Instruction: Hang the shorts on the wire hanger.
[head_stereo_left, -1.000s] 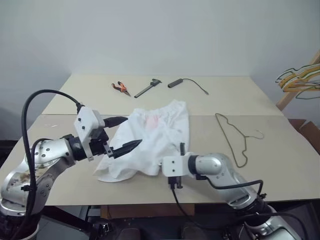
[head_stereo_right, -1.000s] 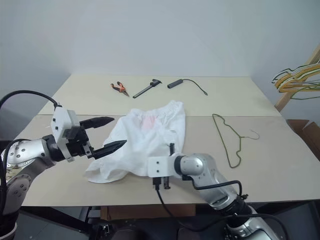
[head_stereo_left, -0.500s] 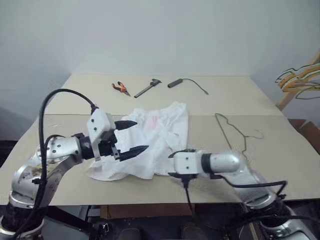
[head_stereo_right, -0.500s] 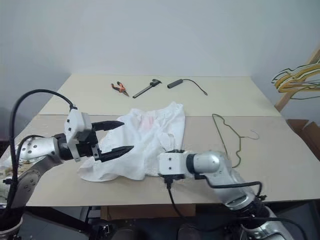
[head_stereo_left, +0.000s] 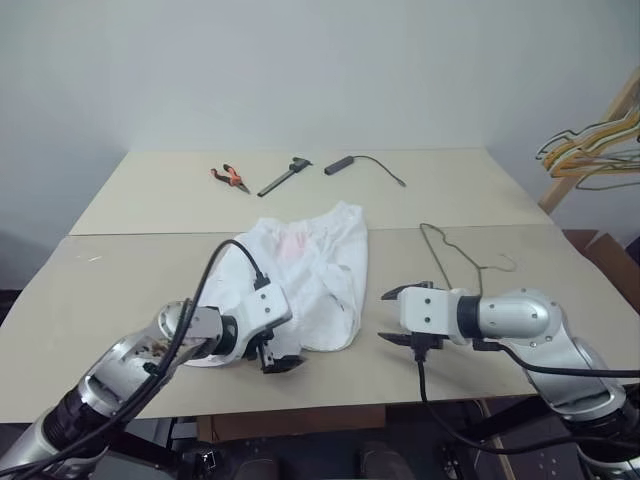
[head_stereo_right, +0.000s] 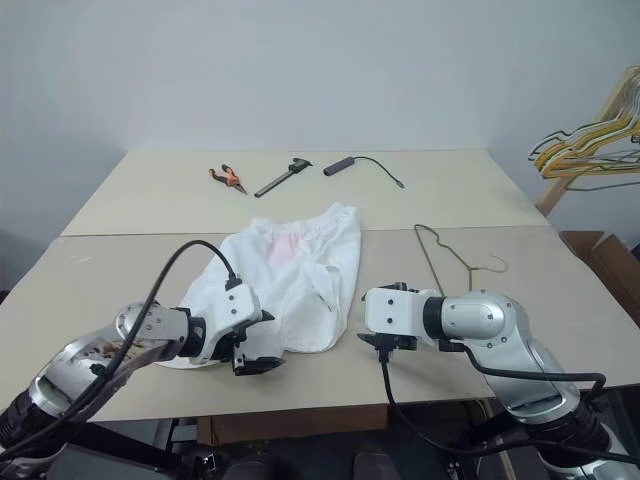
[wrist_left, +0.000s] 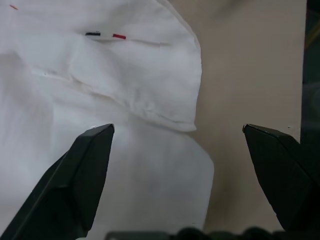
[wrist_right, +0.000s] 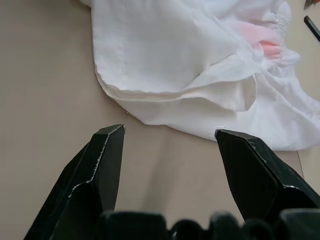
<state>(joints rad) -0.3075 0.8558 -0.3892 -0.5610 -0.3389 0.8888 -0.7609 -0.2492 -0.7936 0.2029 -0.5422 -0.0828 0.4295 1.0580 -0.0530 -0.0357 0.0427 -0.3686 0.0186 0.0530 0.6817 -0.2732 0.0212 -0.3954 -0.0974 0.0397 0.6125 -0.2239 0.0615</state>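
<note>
Since a second ago, the right tool (head_stereo_left: 395, 316) has been drawn off the shorts (head_stereo_left: 300, 275) toward the robot's right and its fingers have been parted — before, they were closed at the hem. Now it is being held over bare table (head_stereo_left: 130, 285), just beside the shorts' right hem, with nothing between the fingers. The left tool (head_stereo_left: 277, 352) has been lowered from above the cloth to the near left edge of the shorts; its fingers are being kept wide apart, one over the white fabric and one over the table, as is being shown in the left wrist view (wrist_left: 175, 150). Nothing is being gripped by it.

The shorts are being left flat on the table, in the middle, between the two arms. Their long axis is running from the near left to the far right, with the gathered waist and its faint pink print pointing away from the robot and the leg hems toward it. A small dark tag (wrist_left: 92, 34) is being shown near one hem.

The wire hanger (head_stereo_left: 460, 265) is lying flat on the table to the right of the shorts, apart from them — its hook is pointing right.
</note>
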